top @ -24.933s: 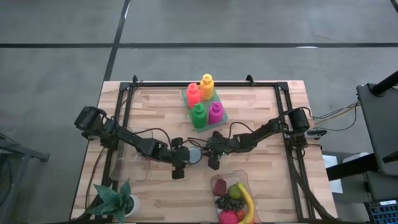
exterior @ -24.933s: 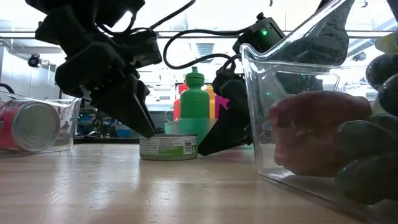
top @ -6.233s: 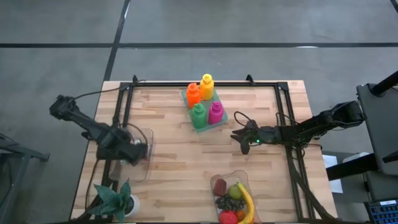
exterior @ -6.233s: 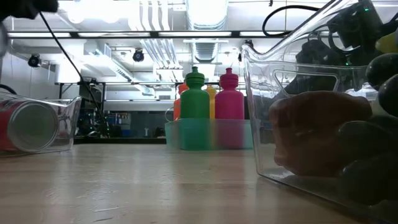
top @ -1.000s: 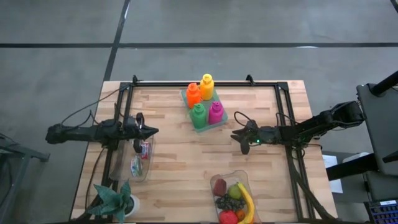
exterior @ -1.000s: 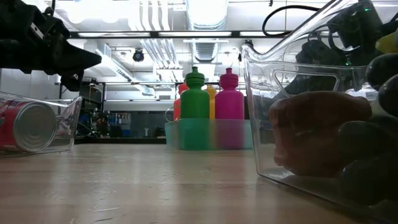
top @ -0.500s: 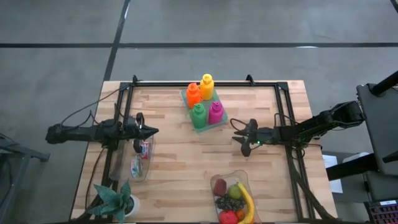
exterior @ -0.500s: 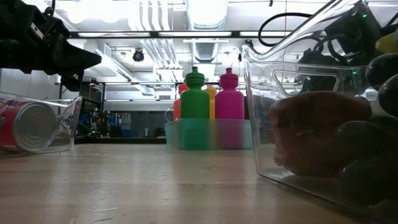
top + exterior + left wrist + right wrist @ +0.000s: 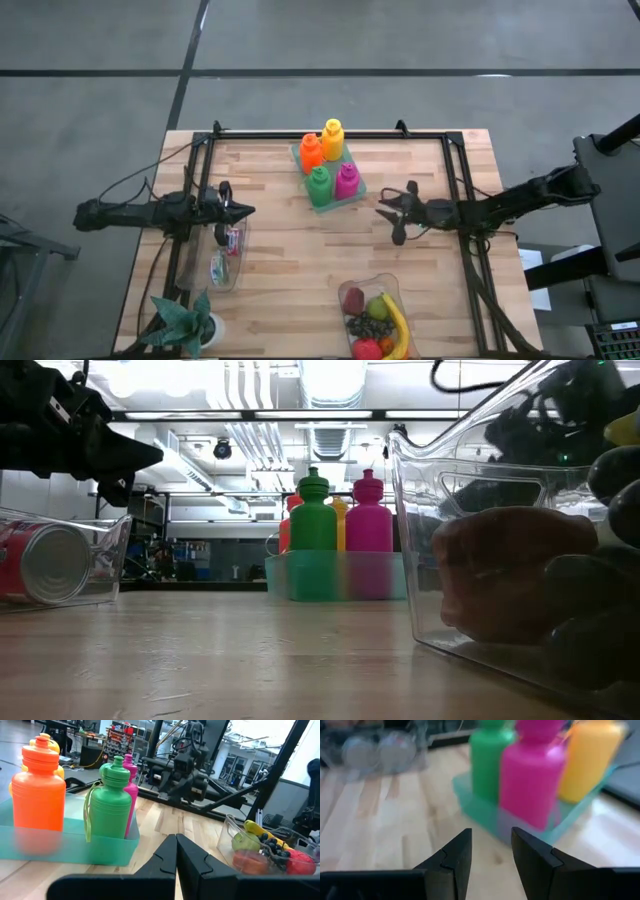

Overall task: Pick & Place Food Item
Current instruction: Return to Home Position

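A clear bin (image 9: 352, 292) at the near right holds fruit: a banana (image 9: 397, 325), a green fruit (image 9: 376, 307) and red pieces. At the left, a second clear bin (image 9: 212, 285) holds a red can (image 9: 232, 239) and a green can (image 9: 218, 268), both lying on their sides. My left gripper (image 9: 246, 211) hovers shut above that bin's far end, pointing level toward the table's right; its fingertips (image 9: 176, 851) meet. My right gripper (image 9: 386, 214) hangs over the table right of centre, pointing left, open (image 9: 491, 845) with nothing between its fingers.
A teal tray (image 9: 352, 195) with orange, yellow, green and pink bottles stands at the far centre, just left of my right gripper. A potted plant (image 9: 185, 320) sits at the near left corner. A black metal frame (image 9: 200, 180) runs along the table's sides and far edge.
My right gripper has rolled about the line it points along and come up slightly; the gap between its fingers is unchanged.
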### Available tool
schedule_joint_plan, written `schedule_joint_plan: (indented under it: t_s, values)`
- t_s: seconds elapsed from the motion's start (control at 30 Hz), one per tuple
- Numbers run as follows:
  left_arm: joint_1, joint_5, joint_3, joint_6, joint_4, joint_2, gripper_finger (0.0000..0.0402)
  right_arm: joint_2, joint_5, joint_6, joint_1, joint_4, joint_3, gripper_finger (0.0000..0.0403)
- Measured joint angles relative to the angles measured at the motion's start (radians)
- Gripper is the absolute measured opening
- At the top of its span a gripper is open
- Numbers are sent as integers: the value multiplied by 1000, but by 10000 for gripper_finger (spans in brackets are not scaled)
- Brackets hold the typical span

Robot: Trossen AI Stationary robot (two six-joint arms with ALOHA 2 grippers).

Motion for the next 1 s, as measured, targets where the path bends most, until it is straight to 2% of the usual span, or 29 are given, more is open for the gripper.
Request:
schedule_joint_plan:
  t_s: [0.27,0.4,0.57,1.0]
  values:
    - [0,0,0,0,0,0,6,-279,22,-118,-1,1,-145,134]
    - [0,0,0,0,0,0,6,-386,21,-138,-1,-119,-154,134]
    - [0,0,0,0,0,0,6,-482,20,-245,-1,-183,-154,134]
    - [0,0,0,0,0,0,6,-718,-19,-98,0,-188,-154,134]
